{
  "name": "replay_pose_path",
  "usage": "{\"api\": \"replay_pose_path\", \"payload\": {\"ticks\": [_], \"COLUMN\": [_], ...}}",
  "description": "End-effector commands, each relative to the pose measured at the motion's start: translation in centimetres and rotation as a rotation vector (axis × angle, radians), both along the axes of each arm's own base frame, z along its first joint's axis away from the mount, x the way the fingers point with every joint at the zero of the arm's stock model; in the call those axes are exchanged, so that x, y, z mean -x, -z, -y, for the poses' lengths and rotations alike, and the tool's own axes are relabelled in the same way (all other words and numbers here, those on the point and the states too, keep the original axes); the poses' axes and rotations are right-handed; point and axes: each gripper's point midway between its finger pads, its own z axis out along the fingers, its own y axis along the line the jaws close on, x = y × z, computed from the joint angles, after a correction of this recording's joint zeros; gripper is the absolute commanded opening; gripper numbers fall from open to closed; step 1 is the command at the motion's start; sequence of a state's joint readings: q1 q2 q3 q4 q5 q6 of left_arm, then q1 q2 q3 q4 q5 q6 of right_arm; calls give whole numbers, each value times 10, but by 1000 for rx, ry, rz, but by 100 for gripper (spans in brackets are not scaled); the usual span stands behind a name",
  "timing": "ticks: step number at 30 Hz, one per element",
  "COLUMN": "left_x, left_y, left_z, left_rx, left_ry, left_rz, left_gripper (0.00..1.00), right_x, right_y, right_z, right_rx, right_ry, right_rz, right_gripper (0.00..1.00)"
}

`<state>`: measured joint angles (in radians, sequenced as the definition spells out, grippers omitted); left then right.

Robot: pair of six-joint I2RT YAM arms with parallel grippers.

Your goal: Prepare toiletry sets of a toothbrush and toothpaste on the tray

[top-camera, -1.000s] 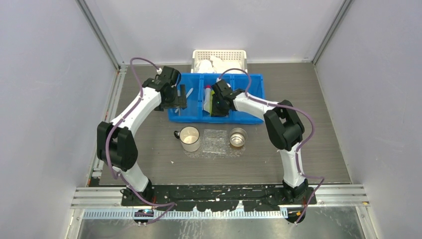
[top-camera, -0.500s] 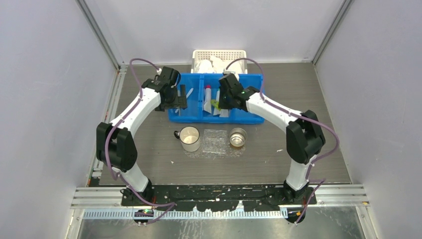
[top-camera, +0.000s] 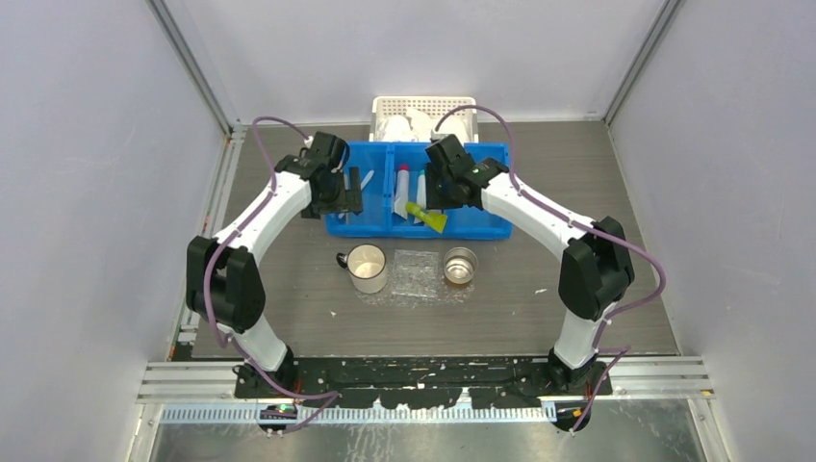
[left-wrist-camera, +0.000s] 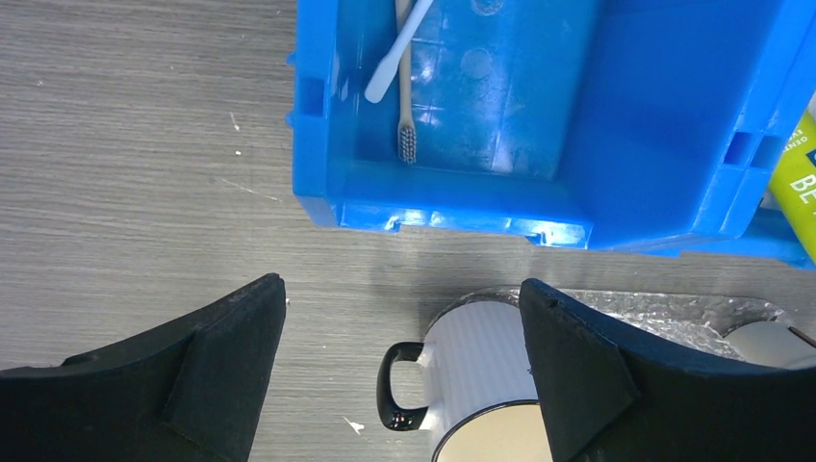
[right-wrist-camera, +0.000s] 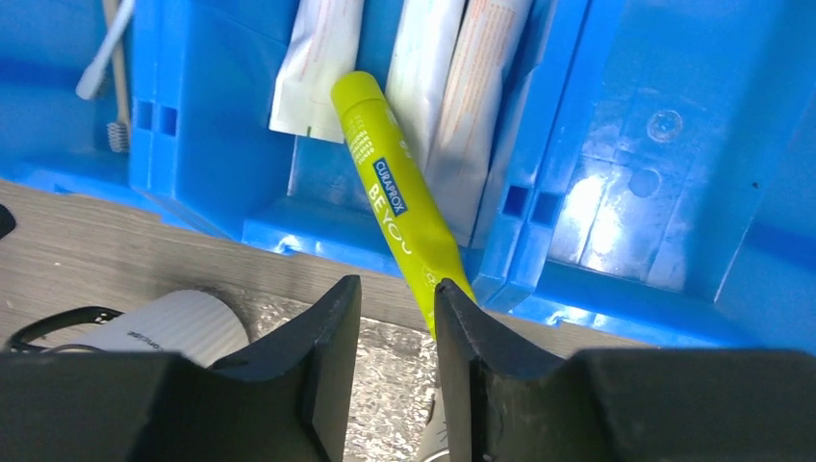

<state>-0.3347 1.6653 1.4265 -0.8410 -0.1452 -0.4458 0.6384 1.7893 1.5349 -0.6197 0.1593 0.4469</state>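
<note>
A yellow-green toothpaste tube lies tilted in the blue bin's middle compartment, its flat end over the bin's front wall. My right gripper hovers just above it with the jaws a little apart and nothing between them; the tube's end runs behind the right finger. Several white toothpaste tubes lie beside it. Toothbrushes lie in the left compartment. My left gripper is wide open and empty above the bin's front edge. The clear tray lies in front of the bin.
A white mug stands at the tray's left end and a steel cup at its right end. The blue bin sits behind them, and a white perforated basket behind the bin.
My right gripper rose and moved back to the right. The yellow-green tube came up with it and now lies loose over the bin's front wall. The left arm barely moved.
</note>
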Motion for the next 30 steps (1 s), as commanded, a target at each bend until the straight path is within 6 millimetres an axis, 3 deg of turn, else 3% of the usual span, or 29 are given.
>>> {"api": "replay_pose_path", "payload": {"ticks": [1,3,7,13,30], "left_x": [-4,-4,-5,-5,-2], "left_y": [-19,-18,-16,-16,-16], "left_z": [1,0,3,3,2], "left_rx": [39,37,44,48,43], "left_ry": [-9,-10,-5,-3,-7], "left_rz": [75,76,67,71,66], "left_gripper": [92,92,92,91,93], "right_x": [3,9,27,40,35], "right_y": [-5,-11,-11,-17,3], "right_z": [10,13,24,48,22], "right_rx": [32,-11,-80,-173,-342], "right_ry": [1,24,84,188,166], "right_rz": [20,48,67,188,215], "right_gripper": [47,51,43,43,39]}}
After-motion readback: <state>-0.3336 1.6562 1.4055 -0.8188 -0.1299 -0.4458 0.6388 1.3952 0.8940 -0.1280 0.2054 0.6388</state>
